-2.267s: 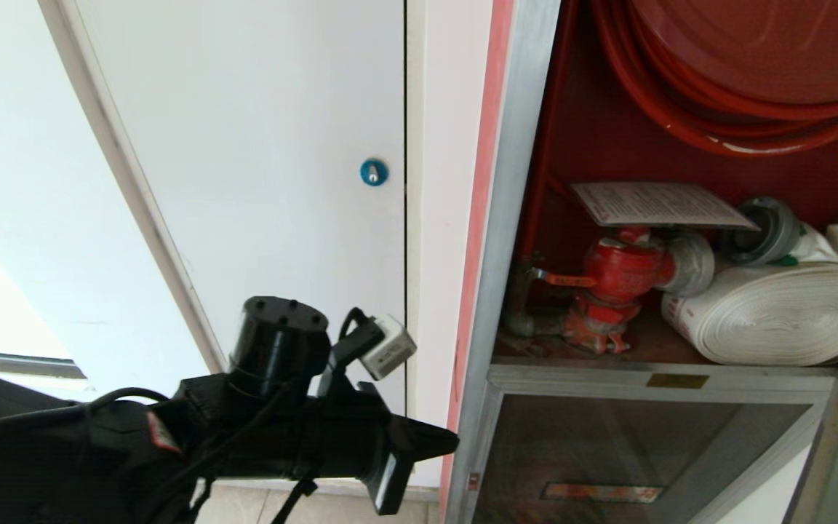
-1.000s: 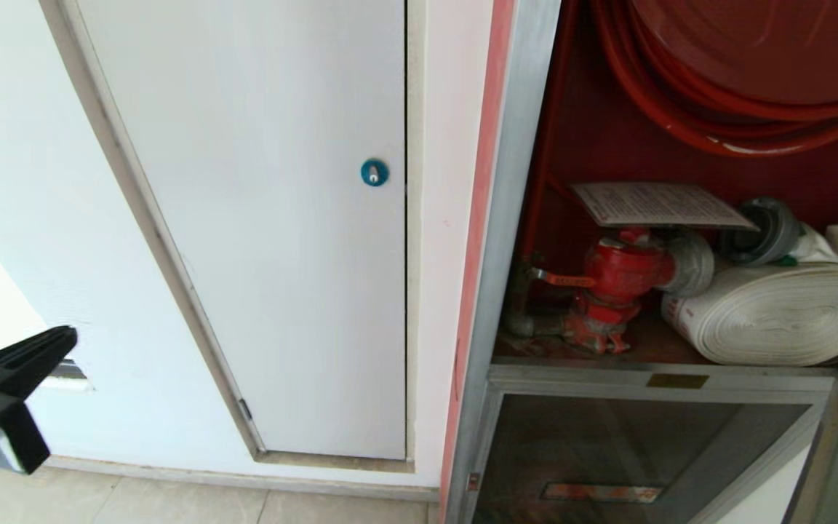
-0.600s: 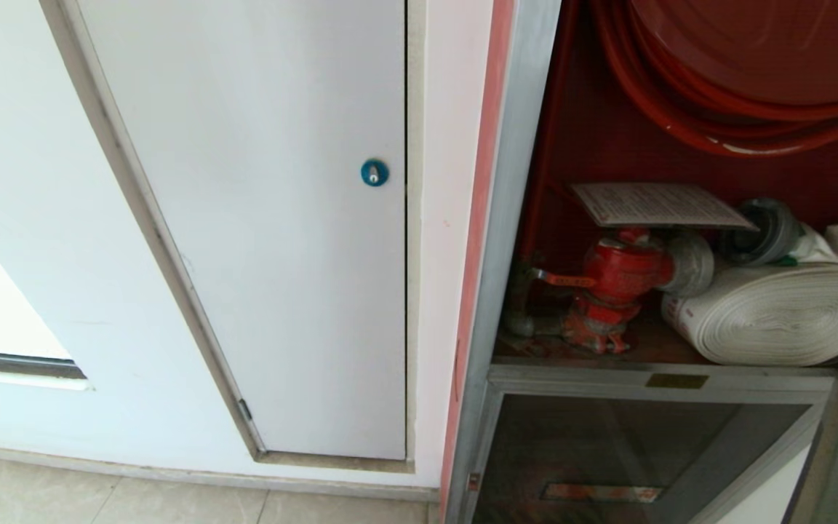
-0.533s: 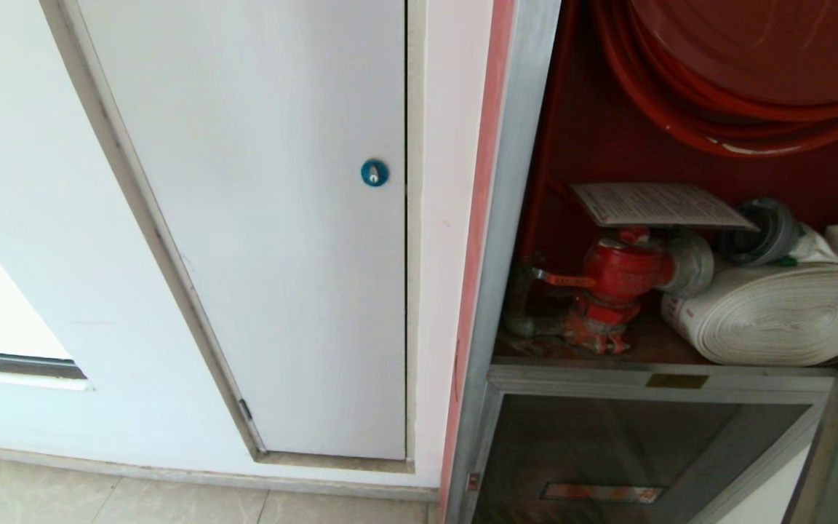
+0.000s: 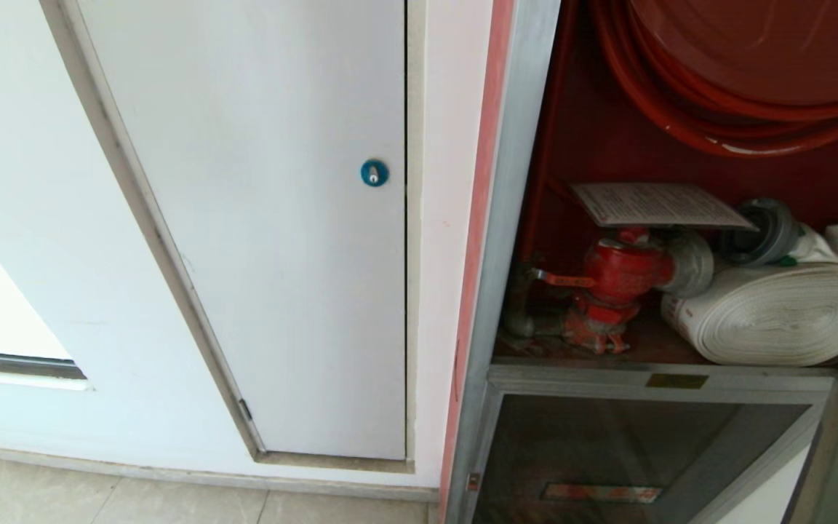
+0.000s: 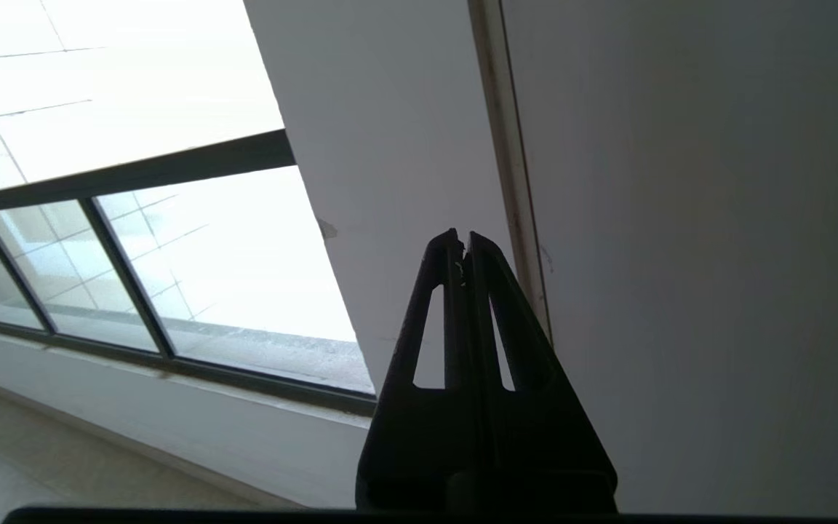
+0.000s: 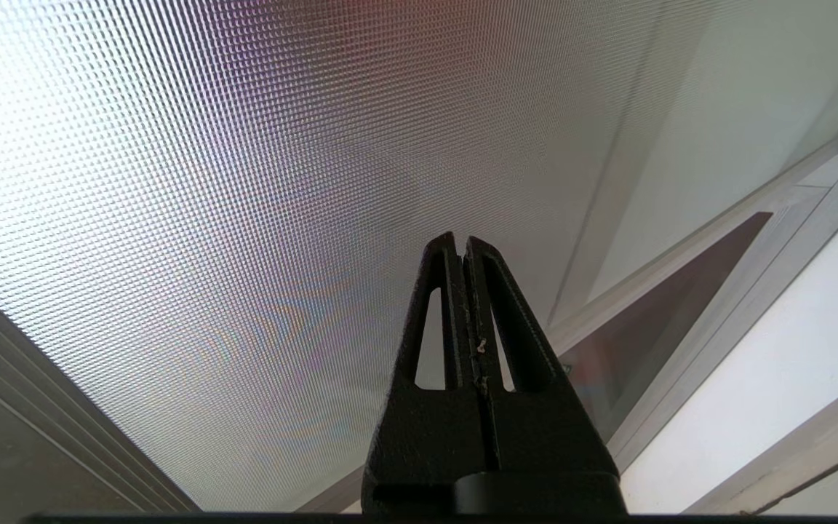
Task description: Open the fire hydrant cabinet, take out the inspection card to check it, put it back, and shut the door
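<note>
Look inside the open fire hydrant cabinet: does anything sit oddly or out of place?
Yes. The inspection card lies loose and flat on top of the red valve, one end jutting over the rolled hose's coupling, not hung or slotted anywhere. Otherwise the fire hydrant cabinet looks orderly.

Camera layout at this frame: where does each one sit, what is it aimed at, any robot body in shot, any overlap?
Head: on the robot's head, looking down at the open fire hydrant cabinet, the inspection card atop the red valve; no arm shows.
Left wrist: behind the shut left gripper, facing the white wall and a window.
Right wrist: behind the shut right gripper, facing a textured glass panel.
Shared: head and left wrist both see the white wall.
</note>
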